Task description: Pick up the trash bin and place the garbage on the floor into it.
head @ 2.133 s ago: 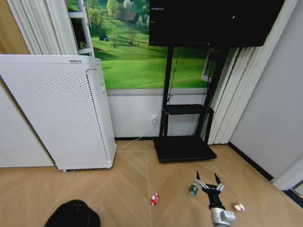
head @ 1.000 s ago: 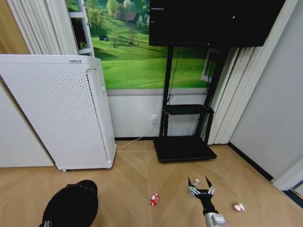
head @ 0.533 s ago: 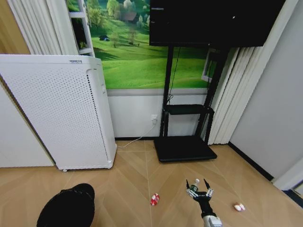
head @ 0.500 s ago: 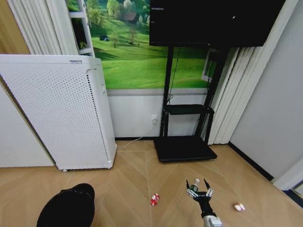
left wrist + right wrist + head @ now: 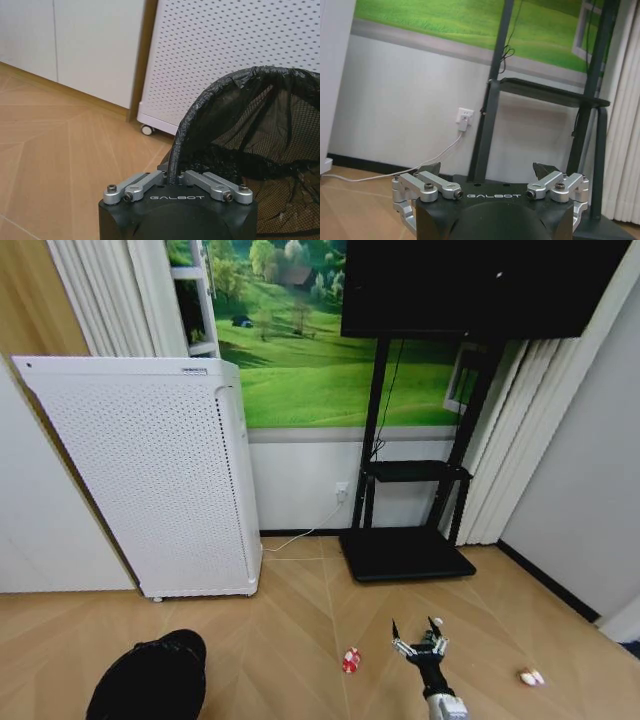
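One trash bin (image 5: 150, 680) — black, round, lined with a black bag — at the lower left of the head view, just in front of the white perforated appliance (image 5: 150, 475). Left gripper (image 5: 176, 183) closed on the bin's rim, fingers pinching the bagged edge, mesh wall and liner visible beyond. Appliance's castor and perforated panel close behind the bin.

Three litter pieces countable on the floor (image 5: 270, 640): one red-and-white wrapper (image 5: 351, 659) to the right of the bin, out from the appliance's front corner; one white-and-pink scrap (image 5: 530, 676) well off to the right, far from the appliance. Third piece a small white-capped bottle at the right gripper's jaws.

Right gripper (image 5: 420, 644) low over the floor, between wrapper and scrap, jaws spread wide, holding nothing — wrist view facing the black TV stand (image 5: 540, 95) and one wall socket (image 5: 465, 118).
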